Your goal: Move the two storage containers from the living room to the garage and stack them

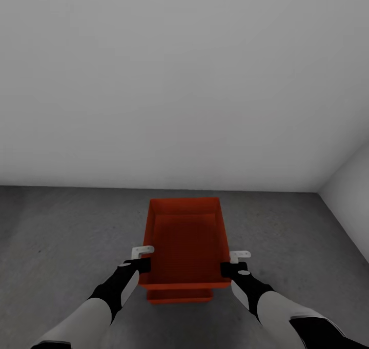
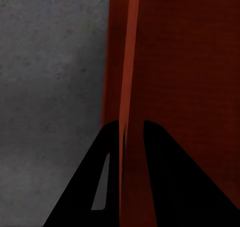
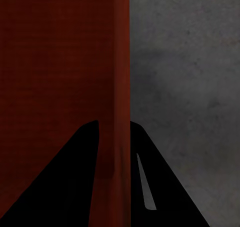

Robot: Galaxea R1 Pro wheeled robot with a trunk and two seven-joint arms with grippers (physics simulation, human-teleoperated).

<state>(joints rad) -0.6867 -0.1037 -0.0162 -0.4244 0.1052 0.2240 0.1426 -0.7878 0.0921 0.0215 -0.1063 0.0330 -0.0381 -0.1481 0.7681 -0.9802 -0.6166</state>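
Note:
An orange-red storage container (image 1: 187, 241) hangs between my two grippers over the dark concrete garage floor (image 1: 61, 236). My left gripper (image 1: 144, 265) is shut on its left wall and my right gripper (image 1: 228, 268) on its right wall. The left wrist view has that wall (image 2: 134, 87) pinched between the black fingers (image 2: 107, 152). The right wrist view likewise shows the wall (image 3: 120, 77) held between my right gripper (image 3: 114, 124). The second storage container (image 1: 179, 296) sits directly underneath, its near edge and left wall (image 2: 115, 62) peeking out. Whether the two touch I cannot tell.
A plain grey-white wall (image 1: 179, 82) rises just behind the containers. A second wall (image 1: 353, 195) meets it in a corner at the right. Bare concrete stretches to the left and right of the containers.

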